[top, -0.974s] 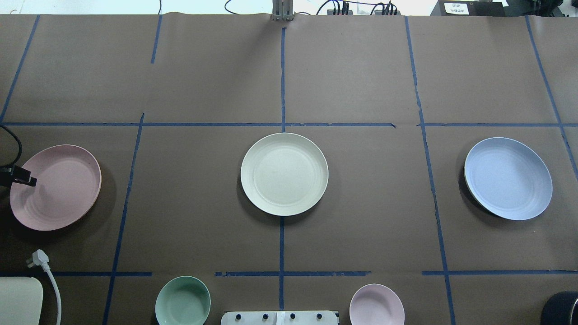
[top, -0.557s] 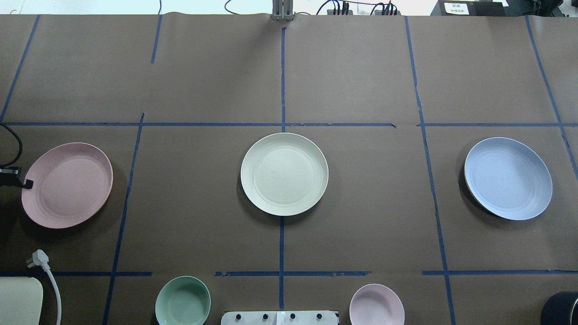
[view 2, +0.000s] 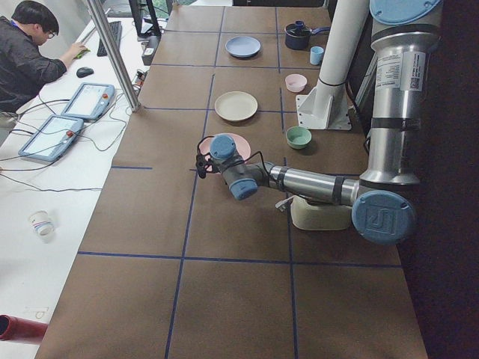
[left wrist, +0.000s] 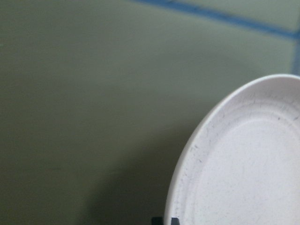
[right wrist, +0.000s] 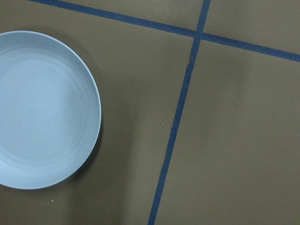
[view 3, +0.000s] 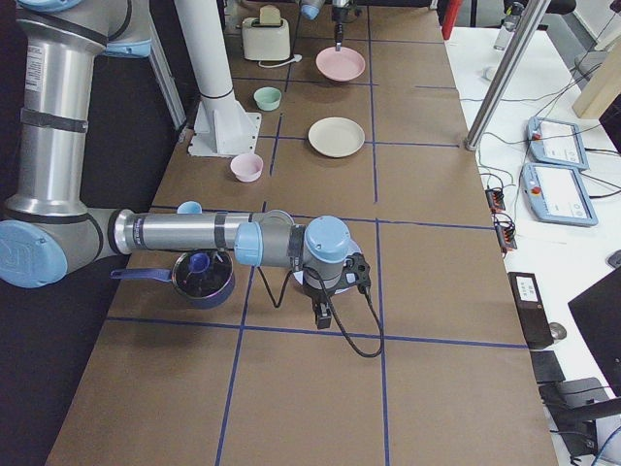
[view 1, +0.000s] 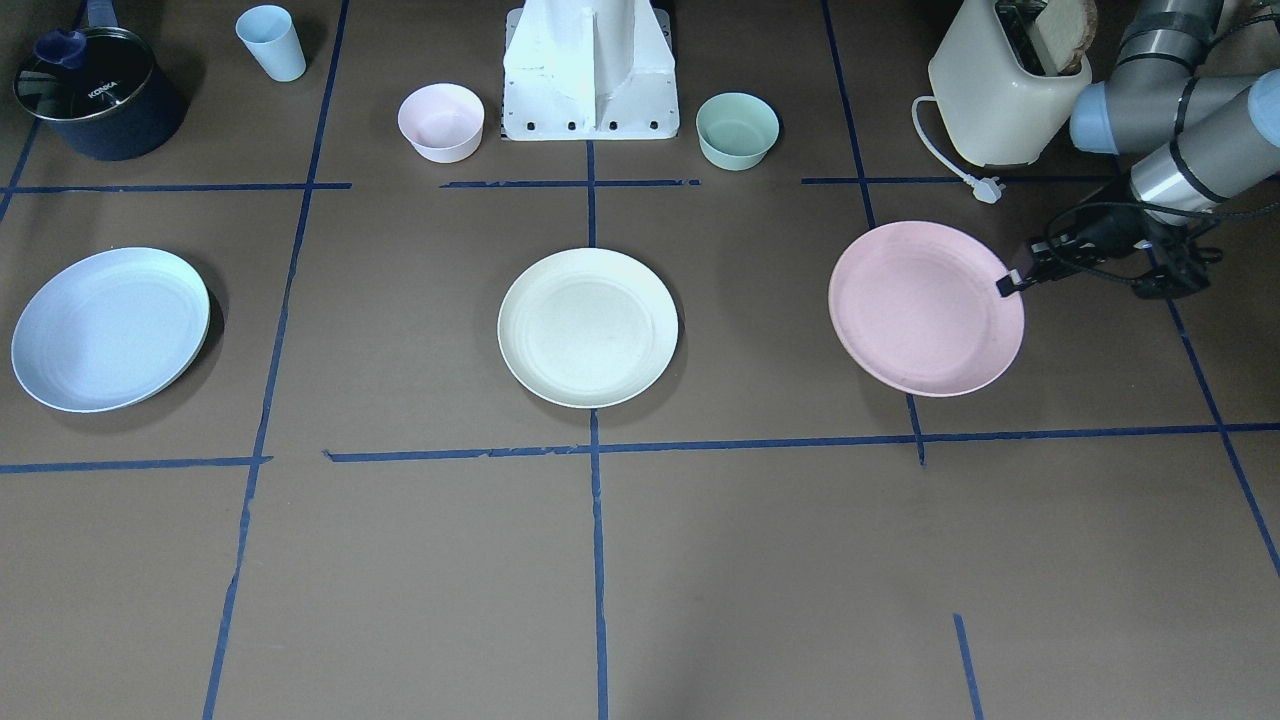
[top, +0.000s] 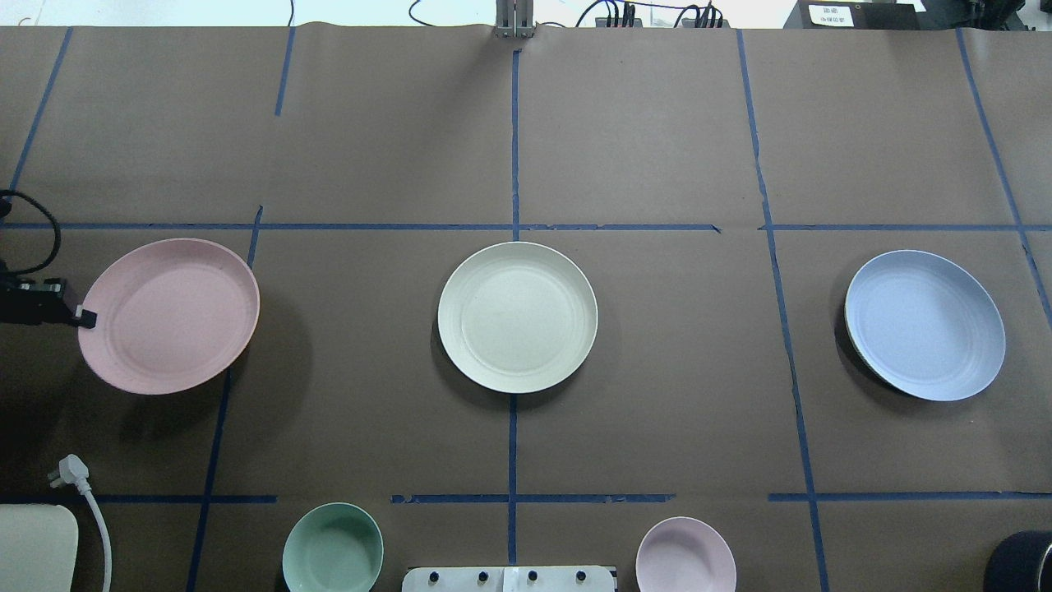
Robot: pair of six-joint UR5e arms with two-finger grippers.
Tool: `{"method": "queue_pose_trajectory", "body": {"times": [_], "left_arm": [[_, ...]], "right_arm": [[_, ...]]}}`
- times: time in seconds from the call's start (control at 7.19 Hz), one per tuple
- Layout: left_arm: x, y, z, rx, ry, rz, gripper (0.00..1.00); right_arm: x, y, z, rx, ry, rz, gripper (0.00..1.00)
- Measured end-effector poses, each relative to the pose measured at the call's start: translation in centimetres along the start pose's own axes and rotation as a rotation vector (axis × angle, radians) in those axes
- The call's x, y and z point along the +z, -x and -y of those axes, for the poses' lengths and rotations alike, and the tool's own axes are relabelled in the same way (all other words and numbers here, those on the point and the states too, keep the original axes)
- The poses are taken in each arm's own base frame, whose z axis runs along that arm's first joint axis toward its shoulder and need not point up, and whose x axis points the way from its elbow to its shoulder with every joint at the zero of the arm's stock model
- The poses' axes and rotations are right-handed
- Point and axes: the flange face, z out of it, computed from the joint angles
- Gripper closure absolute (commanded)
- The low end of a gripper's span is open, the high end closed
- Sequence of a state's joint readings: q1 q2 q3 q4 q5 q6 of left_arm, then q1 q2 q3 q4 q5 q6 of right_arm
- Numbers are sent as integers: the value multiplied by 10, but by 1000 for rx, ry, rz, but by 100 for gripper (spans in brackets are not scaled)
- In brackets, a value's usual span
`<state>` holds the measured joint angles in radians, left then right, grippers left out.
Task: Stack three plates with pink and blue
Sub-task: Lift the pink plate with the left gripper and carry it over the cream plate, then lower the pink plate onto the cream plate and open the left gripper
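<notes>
My left gripper (top: 82, 316) is shut on the left rim of the pale pink plate (top: 168, 316) and holds it above the table, casting a shadow below. It also shows in the front view (view 1: 1005, 285) with the pink plate (view 1: 925, 308). The left wrist view shows the pink plate's rim (left wrist: 243, 164) close up. The cream-white plate (top: 518, 316) lies at the table's middle. The pale blue plate (top: 925, 325) lies at the right and shows in the right wrist view (right wrist: 42, 108). My right gripper (view 3: 325, 311) shows only in the exterior right view; I cannot tell whether it is open or shut.
A green bowl (top: 333, 548) and a pink bowl (top: 685, 555) stand by the robot's base (view 1: 590, 70). A toaster (view 1: 1000, 90) with a cord and plug (top: 70, 470) is near the left arm. A dark pot (view 1: 95, 95) and a blue cup (view 1: 270, 42) stand near the right arm.
My left gripper has carried the pink plate rightward, toward the cream plate, and higher off the table. The cream and blue plates have not moved.
</notes>
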<state>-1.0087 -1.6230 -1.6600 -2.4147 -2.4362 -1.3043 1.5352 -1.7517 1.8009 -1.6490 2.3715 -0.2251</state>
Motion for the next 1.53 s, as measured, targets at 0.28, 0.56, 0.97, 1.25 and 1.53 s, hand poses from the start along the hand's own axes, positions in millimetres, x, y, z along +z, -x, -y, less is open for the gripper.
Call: {"method": "queue_pose_trajectory", "body": {"times": [0.28,0.56,0.97,1.25,1.53], "left_arm": [[37,-117,-9,-40,39,-53,100],[109,-212,-54,-33,13,-21,100],[182,-275,-122,1,-19,60,88],[193,-281,-131,11,-23,70,0],[196,-279,-132,16,-21,79,0]], "right_arm": [[0,0,0,0,0,0,0],[0,0,0,1,0,0,0],[1,-1,0,3,2,0,0],[2,-1,0,3,3,1,0],[2,-1,0,2,4,1,0]]}}
